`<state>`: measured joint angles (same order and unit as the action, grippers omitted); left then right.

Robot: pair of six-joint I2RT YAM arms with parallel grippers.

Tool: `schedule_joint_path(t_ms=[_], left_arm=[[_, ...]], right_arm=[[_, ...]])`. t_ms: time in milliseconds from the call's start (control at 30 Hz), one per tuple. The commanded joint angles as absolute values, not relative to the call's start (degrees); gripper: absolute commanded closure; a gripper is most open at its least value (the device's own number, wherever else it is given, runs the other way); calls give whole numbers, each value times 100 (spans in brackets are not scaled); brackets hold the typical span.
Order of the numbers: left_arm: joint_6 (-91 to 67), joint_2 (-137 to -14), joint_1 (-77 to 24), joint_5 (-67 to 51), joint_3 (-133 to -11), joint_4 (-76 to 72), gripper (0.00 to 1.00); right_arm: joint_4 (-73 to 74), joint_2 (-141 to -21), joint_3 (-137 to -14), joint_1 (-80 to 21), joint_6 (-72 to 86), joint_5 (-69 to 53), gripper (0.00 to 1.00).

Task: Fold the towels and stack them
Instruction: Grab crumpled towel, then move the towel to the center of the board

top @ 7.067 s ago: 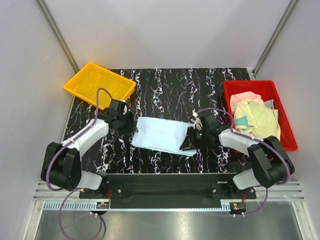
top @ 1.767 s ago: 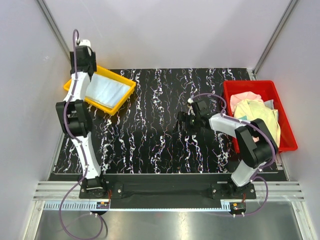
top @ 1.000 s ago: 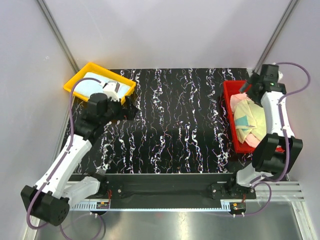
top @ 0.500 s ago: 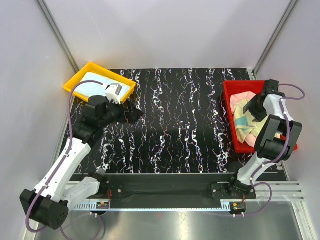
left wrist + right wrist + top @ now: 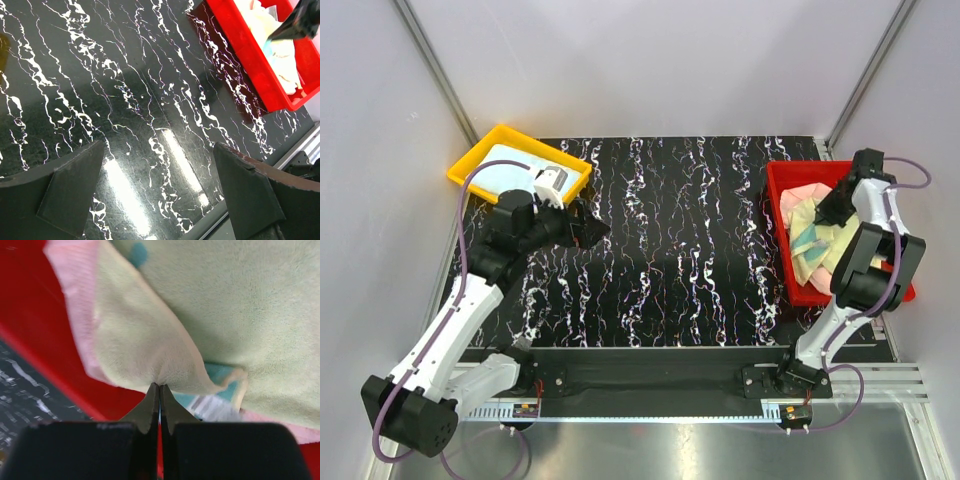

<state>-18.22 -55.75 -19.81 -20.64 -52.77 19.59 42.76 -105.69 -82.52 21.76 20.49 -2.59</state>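
**Right gripper pinches the yellow towel in the red tray**

The pale yellow towel (image 5: 210, 305) lies crumpled on top of the heap in the red tray (image 5: 779, 230), at about 3 o'clock on the table (image 5: 670, 230) in the top view. A pink towel (image 5: 75, 300) lies under it, showing along its edge against the tray's red wall. Teal patches (image 5: 137, 254) show at the top of the right wrist view and again beside the fold near the fingertips; it is not clear which cloth they belong to.

The right gripper (image 5: 160, 390) reaches down into this tray. Its jaws are pressed together, and a small ridge of the pale yellow towel puckers right at their tips, so it is pinching that cloth.

A light blue towel (image 5: 505, 170) lies flat in the yellow tray (image 5: 475, 151) at about 10 o'clock, well apart from the red one.

The left gripper (image 5: 585, 232) hangs over the bare black marbled table just beside the yellow tray, toward the centre. Its fingers (image 5: 70, 185) are spread wide and hold nothing.
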Motion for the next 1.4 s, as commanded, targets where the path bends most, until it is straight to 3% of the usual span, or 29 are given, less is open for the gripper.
schedule_joint_path(t_ms=[0,167,333,400,500,733,833,900,1033,1167,1233,1267,1367], left_arm=[[-1793,-5590,-1986,-2197,-5230,1556,2],[-2328,-5721,-1811,-2197,-5247,1345,1],[-2689,-5906,-1442,-2706,-5370,1345,1],[-2663,-5871,-1441,-2550,-5475,1493,1],[-2505,-5766,-1433,-2242,-5677,1871,1],[-2188,-5511,-1433,-1505,-5635,2531,4],[-2206,-5371,-1415,-1171,-5459,2654,4],[-2258,-5335,-1398,-1090,-5318,2663,5],[-2347,-5493,-1389,-967,-5256,2663,9],[-2303,-5896,-1389,-1203,-5344,2558,13],[-2198,-6326,-1450,-1597,-5493,2435,17],[-2180,-6520,-1502,-1652,-5589,2426,18],[-2013,-7512,-1923,-1687,-6300,2549,26]], right_arm=[[4710,-9766,-9060,2162,2039,-631,100],[5272,-9097,-10501,1636,2153,-1370,100],[6256,-9061,-12616,295,2145,-1934,100],[6547,-9009,-12901,-156,2276,-2073,100],[6469,-8650,-12518,-772,2495,-2215,100],[4696,-7595,-8253,-1993,3083,-3040,100],[3405,-7812,-6678,-3179,3540,-3190,100],[2499,-8172,-6225,-4119,3656,-3278,98],[2400,-9244,-6284,-4991,3349,-2920,94],[2671,-9168,-6459,-5063,3138,-2682,65],[3204,-8766,-6653,-5045,2954,-1913,51],[3373,-8615,-6714,-5019,2927,-1594,46],[3919,-8035,-6847,-4642,3032,-582,45]])
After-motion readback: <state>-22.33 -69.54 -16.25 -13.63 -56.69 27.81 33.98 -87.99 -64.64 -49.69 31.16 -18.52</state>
